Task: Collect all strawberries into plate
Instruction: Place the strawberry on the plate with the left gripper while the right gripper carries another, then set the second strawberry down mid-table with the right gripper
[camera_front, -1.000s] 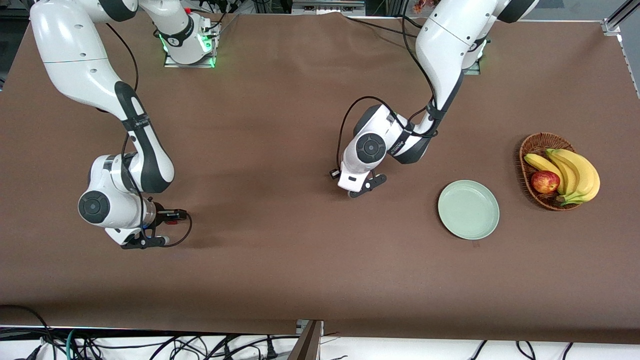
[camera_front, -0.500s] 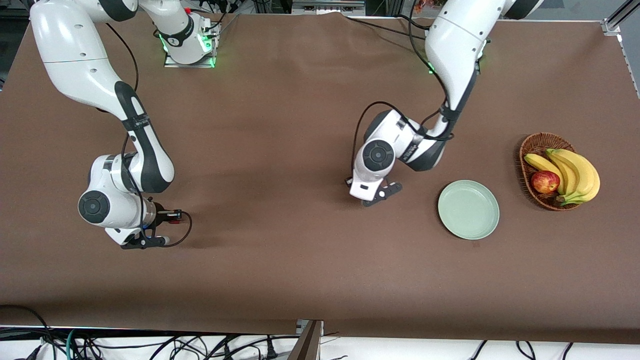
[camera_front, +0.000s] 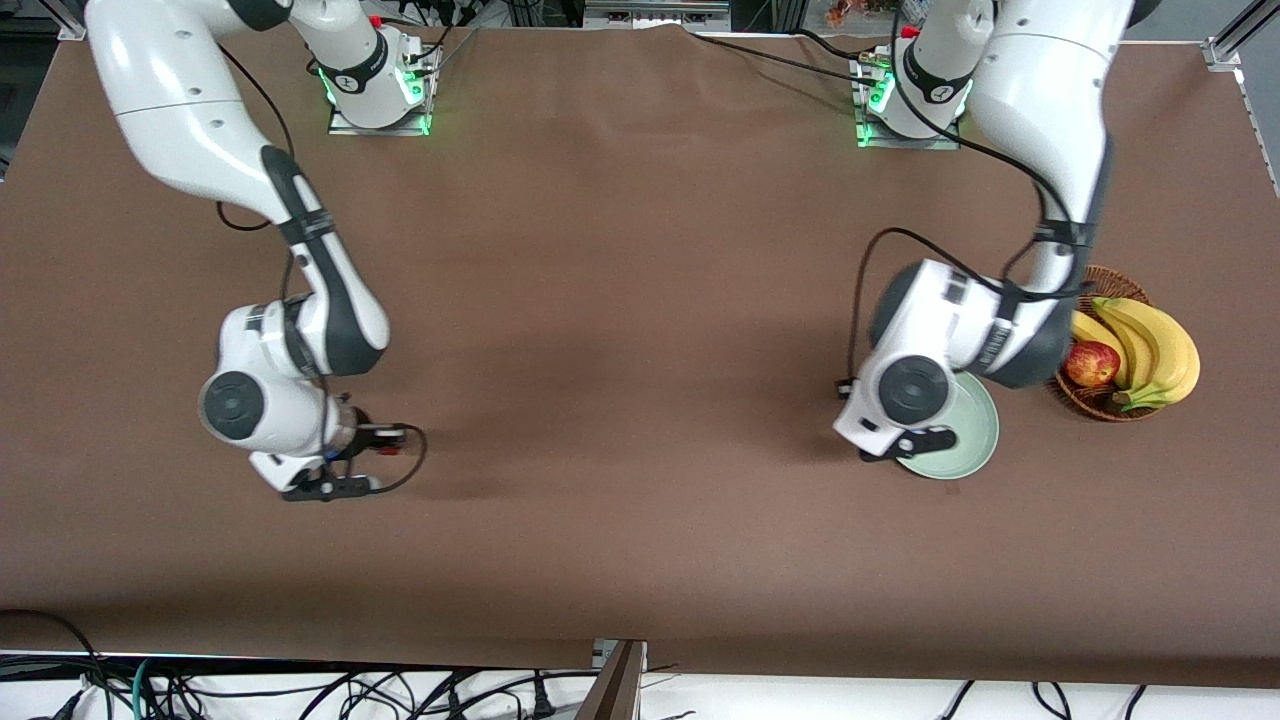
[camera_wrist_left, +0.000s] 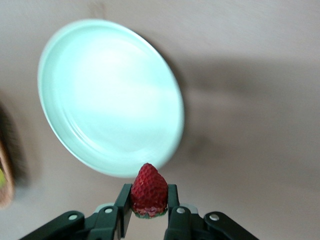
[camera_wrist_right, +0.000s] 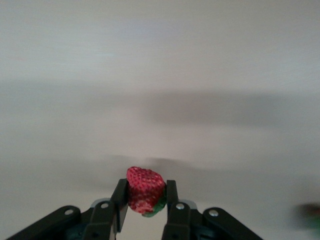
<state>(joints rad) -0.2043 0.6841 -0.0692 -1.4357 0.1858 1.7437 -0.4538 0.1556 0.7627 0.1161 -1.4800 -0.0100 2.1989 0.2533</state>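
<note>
The pale mint-green plate (camera_front: 978, 440) (camera_wrist_left: 110, 95) lies toward the left arm's end of the table, half hidden under the left arm's hand. My left gripper (camera_front: 935, 438) (camera_wrist_left: 149, 201) hangs over the plate's rim, shut on a red strawberry (camera_wrist_left: 149, 189) held tip up. My right gripper (camera_front: 350, 487) (camera_wrist_right: 145, 201) is low over bare table toward the right arm's end, shut on a second strawberry (camera_wrist_right: 145, 190) with its green cap showing. Only the right gripper's berry shows in the front view.
A brown wicker basket (camera_front: 1085, 400) with bananas (camera_front: 1160, 345) and a red apple (camera_front: 1092, 362) stands beside the plate, toward the left arm's end. Its rim (camera_wrist_left: 4, 185) shows at the edge of the left wrist view. Brown cloth covers the table.
The left arm has swung from the middle of the table to the plate with its strawberry. The right hand has shifted a little toward the table's middle.
</note>
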